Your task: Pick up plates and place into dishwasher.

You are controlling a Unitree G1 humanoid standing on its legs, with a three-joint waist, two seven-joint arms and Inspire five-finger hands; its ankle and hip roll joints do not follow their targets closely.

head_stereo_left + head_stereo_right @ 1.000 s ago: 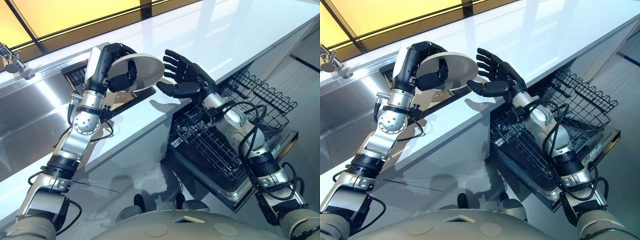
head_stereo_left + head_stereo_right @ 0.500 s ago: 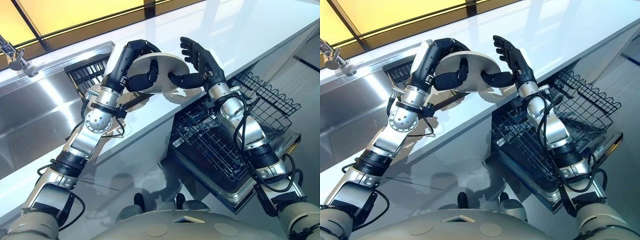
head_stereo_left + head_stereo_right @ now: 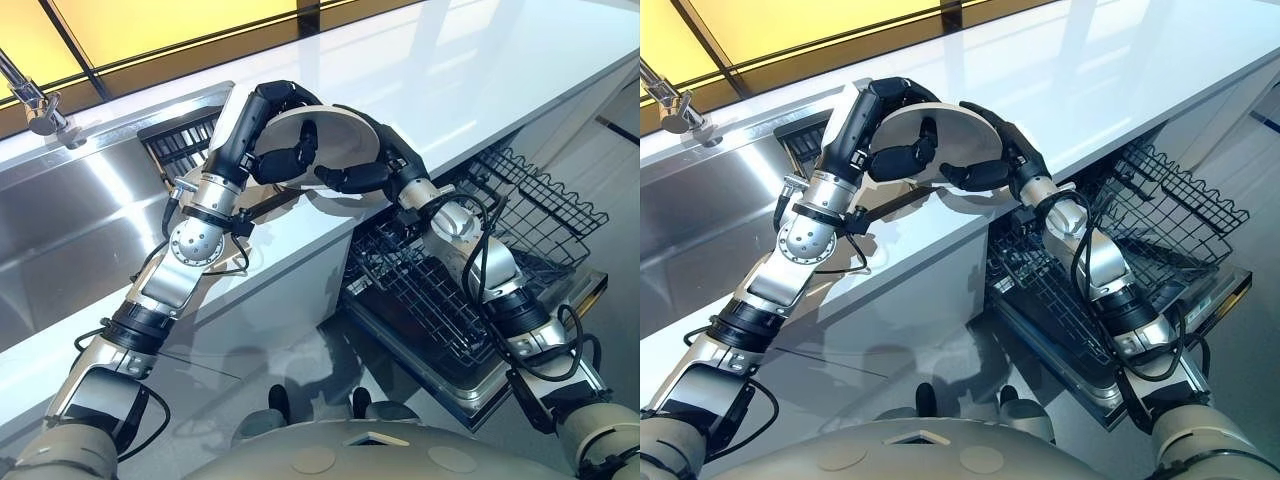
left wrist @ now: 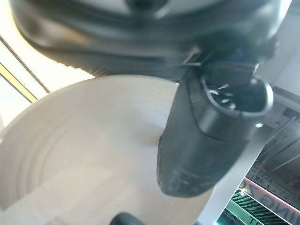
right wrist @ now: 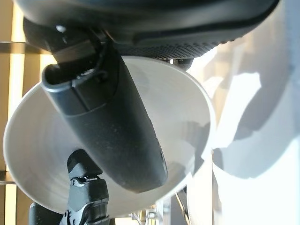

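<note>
Above the bench, left hand clamps fingers on the plate, right hand still open at its rim; I'd close right before releasing left.

White countertop, steel sink with tap; amber-lit panel behind, perhaps window.

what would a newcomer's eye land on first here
First, the white plate, held up over the front edge of the white counter and gripped by the left hand, the right hand about to close on it, with a thumb of each on its face. Next, the black wire dishwasher rack, pulled out below the counter on the robot's right. The steel sink gleams on the left.
</note>
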